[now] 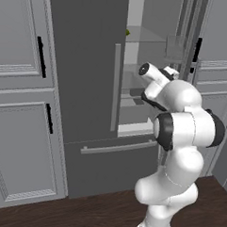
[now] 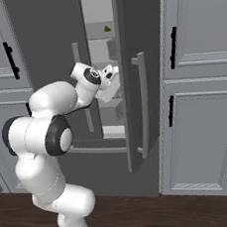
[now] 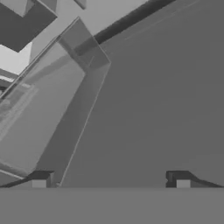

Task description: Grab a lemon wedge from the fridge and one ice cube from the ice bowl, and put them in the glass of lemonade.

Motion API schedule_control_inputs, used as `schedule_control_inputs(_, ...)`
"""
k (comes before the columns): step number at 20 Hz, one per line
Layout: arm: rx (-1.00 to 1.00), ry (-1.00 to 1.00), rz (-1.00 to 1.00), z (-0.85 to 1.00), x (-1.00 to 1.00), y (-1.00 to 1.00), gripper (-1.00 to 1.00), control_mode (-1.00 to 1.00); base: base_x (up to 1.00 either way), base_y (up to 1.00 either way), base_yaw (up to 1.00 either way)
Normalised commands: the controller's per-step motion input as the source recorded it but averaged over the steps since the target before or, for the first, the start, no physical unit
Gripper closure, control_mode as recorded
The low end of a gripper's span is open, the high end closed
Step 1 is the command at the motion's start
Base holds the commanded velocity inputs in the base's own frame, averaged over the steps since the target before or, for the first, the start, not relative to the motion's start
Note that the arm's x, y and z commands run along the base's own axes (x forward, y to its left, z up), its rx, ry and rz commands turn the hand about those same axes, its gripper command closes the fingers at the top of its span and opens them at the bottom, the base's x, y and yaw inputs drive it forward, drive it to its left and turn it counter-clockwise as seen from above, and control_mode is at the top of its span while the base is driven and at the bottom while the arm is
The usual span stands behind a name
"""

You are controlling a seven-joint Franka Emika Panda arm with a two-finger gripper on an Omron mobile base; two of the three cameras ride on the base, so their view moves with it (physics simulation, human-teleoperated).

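The fridge (image 1: pixel 85 62) stands with its left door shut and its right door (image 2: pixel 144 57) swung open onto a pale interior with glass shelves. A tiny yellow-green lemon wedge (image 2: pixel 108 28) lies on an upper shelf and shows again as the lemon wedge (image 1: pixel 127 32). My gripper (image 2: pixel 113 80) reaches into the opening, well below the wedge. In the hand view my gripper (image 3: pixel 110 180) is open with nothing between its fingertips, facing a grey inner wall and a clear door bin (image 3: pixel 65 109). The ice cube, ice bowl and glass of lemonade are out of view.
Light grey panelled cabinets (image 1: pixel 16 105) with black handles flank the fridge; more cabinets (image 2: pixel 199 101) stand to the right. The open door's bar handle (image 2: pixel 144 102) juts beside my arm. A freezer drawer (image 1: pixel 108 167) sits below, above a dark wood floor (image 2: pixel 162 214).
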Motion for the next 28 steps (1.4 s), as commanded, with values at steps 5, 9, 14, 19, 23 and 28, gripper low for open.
schedule_control_inputs(5, 0.0, -0.1, -0.13, -0.01, -0.76, -1.0, -1.0, -1.0, 0.0, 0.0, 0.0)
schedule_control_inputs(9, -0.01, -0.33, 0.03, 0.47, -0.94, -0.13, -1.0, -1.0, 0.0, 0.0, 0.0)
schedule_control_inputs(14, -0.03, -0.31, 0.01, 0.55, -0.68, 0.7, -1.0, -1.0, 0.0, 0.0, 0.0)
schedule_control_inputs(19, 0.11, -0.25, 0.0, 0.27, -0.55, 1.0, -1.0, -1.0, 0.0, 0.0, 0.0)
schedule_control_inputs(23, 0.26, -0.24, 0.0, 0.13, -0.64, 1.0, -1.0, -1.0, 0.0, 0.0, 0.0)
schedule_control_inputs(28, 0.36, -0.15, 0.01, 0.03, -0.77, 1.0, -1.0, -1.0, 0.0, 0.0, 0.0)
